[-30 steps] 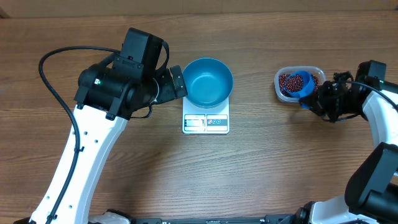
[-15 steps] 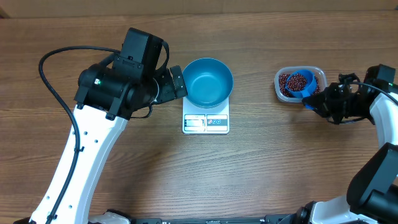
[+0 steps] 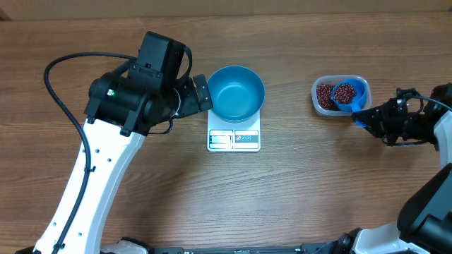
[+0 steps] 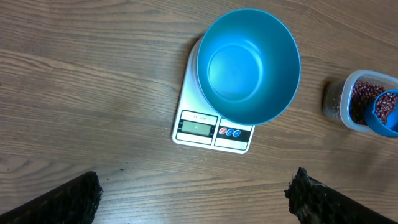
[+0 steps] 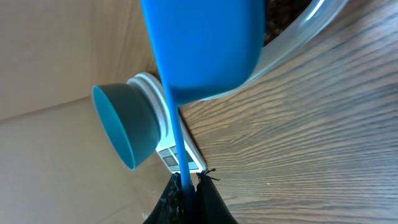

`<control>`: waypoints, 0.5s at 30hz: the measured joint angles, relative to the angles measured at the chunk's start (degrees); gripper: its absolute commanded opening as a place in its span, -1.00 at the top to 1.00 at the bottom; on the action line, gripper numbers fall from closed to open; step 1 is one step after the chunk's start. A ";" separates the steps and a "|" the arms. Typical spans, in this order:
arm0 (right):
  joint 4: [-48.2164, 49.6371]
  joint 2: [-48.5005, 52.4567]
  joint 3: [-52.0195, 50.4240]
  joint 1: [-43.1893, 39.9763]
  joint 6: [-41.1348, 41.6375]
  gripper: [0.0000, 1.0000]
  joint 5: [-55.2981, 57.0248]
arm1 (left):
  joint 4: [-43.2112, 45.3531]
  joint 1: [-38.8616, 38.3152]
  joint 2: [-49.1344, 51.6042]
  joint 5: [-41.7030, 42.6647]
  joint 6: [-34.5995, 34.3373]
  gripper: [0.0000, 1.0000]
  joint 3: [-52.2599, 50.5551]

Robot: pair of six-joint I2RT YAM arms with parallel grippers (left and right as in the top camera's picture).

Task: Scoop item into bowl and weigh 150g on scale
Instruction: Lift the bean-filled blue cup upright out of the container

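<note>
The empty blue bowl (image 3: 236, 93) stands on the white scale (image 3: 234, 139) at mid table. Dark red-brown beans (image 3: 323, 94) lie in a clear plastic tub (image 3: 316, 90) to the right. A small blue scoop (image 3: 347, 94) holding beans sits over the tub's right side, and my right gripper (image 3: 369, 117) is shut on its handle. In the right wrist view the scoop's underside (image 5: 205, 43) fills the top, with the gripper (image 5: 186, 190) clamped on the thin handle. My left gripper (image 3: 202, 92) is open just left of the bowl, nothing between its fingers (image 4: 68, 202).
The left arm's black body (image 3: 138, 92) and white link reach from the front left toward the scale. In the left wrist view the bowl (image 4: 249, 65), scale (image 4: 213, 129) and tub (image 4: 341, 99) lie ahead. The right arm (image 3: 424, 127) is near the table's right edge.
My right gripper has drawn back to the right, pulling the bean-filled scoop from the tub's middle to its right side. The left arm has not moved.
</note>
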 measured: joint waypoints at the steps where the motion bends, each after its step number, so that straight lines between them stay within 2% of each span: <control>1: 0.00 0.00 0.00 -0.02 -0.20 0.93 -0.70 | 0.00 0.00 0.00 0.00 0.00 -0.99 0.00; 15: 0.33 0.00 0.00 -0.04 -1.29 0.93 -4.81 | 0.00 0.00 0.00 0.00 0.00 -0.99 0.00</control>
